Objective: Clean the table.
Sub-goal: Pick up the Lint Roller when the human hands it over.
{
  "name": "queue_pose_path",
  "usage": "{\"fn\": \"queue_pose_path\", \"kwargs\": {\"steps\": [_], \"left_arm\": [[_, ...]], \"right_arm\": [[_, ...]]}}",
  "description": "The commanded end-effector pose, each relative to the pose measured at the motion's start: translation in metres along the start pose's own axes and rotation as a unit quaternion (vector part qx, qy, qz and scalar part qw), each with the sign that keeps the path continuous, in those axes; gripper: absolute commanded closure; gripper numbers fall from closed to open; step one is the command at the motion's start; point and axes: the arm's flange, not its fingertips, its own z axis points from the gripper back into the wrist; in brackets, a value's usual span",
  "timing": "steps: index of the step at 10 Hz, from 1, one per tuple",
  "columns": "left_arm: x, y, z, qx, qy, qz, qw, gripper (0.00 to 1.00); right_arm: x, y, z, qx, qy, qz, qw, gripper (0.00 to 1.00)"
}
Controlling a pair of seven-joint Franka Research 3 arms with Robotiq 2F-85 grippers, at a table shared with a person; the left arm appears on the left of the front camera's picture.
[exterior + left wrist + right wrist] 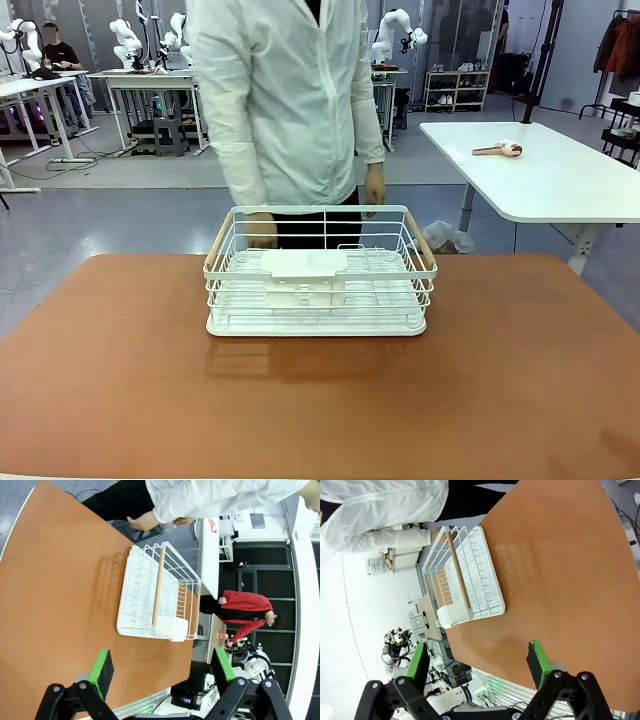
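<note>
The table (pixel 320 410) has a reddish-brown top, seen also as the table (pixel 55 590) in the left wrist view and the table (pixel 570 580) in the right wrist view. A white wire rack (pixel 320 275) with wooden handles stands on its far middle. A person in a white jacket stands behind the rack with both hands hanging down. My left gripper (pixel 162 667) hangs open high above the table, nothing between its green pads. My right gripper (pixel 479 662) is open too, well above the table and away from the rack (pixel 465 580).
A white-topped table (pixel 540 170) stands to the back right with a small brush-like object (pixel 498 150) on it. Other benches and a seated person show in the background. The brown top around the rack (pixel 157 597) is bare.
</note>
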Motion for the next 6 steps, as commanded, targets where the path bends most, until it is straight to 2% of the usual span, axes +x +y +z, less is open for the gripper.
{"fn": "queue_pose_path", "kwargs": {"steps": [1,6], "left_arm": [[0.0011,0.0008,0.0022,-0.010,0.002,-0.004,1.000,0.00],[0.0011,0.0008,0.0022,-0.010,0.002,-0.004,1.000,0.00]], "right_arm": [[-0.0023,0.0186,-0.0151,-0.008,0.000,0.019,1.000,0.00],[-0.0023,0.0186,-0.0151,-0.008,0.000,0.019,1.000,0.00]]}}
